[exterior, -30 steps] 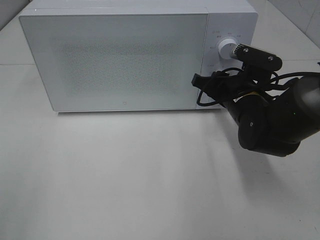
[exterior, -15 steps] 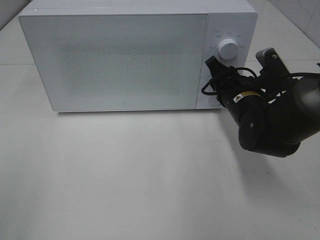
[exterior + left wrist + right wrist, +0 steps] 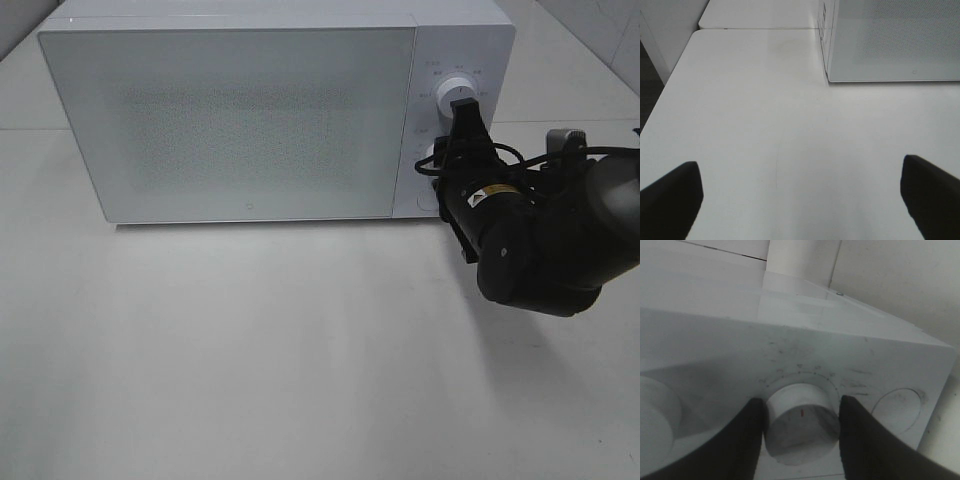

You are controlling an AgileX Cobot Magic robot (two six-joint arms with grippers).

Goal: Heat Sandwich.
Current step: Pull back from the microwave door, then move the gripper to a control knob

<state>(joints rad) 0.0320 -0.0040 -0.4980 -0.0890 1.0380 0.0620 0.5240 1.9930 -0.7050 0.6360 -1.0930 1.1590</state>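
The sandwich is out of view. The white microwave [image 3: 250, 120] stands at the back of the table with its door closed, and its frosted window shows nothing inside. My right gripper [image 3: 447, 150] is at the control panel, shut on the lower dial [image 3: 801, 415], with one black finger [image 3: 742, 440] on each side of it. The upper dial [image 3: 458, 95] is free above it. My left gripper [image 3: 800, 200] is open and empty over bare table, to the left front of the microwave [image 3: 890, 40]; it is outside the exterior view.
A round button [image 3: 897, 410] sits on the panel beyond the held dial. The right arm's bulky black body [image 3: 545, 250] and cables hang in front of the microwave's right end. The white table [image 3: 250, 350] has an edge at the left [image 3: 670, 85].
My right gripper's wrist has rolled from lying across to standing upright at the control panel, now closed around the lower dial. The microwave has not moved.
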